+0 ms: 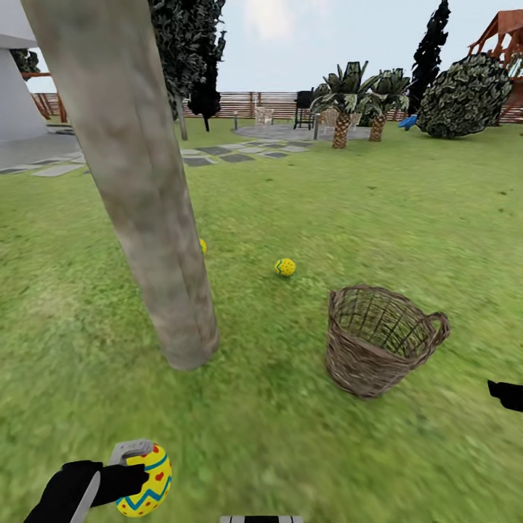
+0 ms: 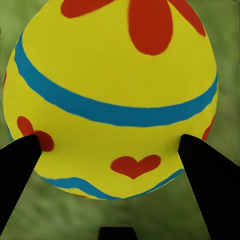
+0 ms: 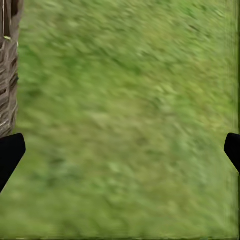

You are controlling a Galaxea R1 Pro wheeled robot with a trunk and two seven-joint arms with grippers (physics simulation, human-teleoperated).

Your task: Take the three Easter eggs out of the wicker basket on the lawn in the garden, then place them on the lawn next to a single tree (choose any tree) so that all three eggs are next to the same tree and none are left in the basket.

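No legible text, labels or numbers anywhere, seemingly only painted patterns.

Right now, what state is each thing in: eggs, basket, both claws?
Egg in the left claw: gripped, held above the lawn.
Egg on the grass: lying loose beyond the basket.
Egg behind the trunk: on the grass, mostly hidden by the tree.
Wicker basket: upright, no eggs visible inside.
Left claw: shut on the egg.
Right claw: open, empty.
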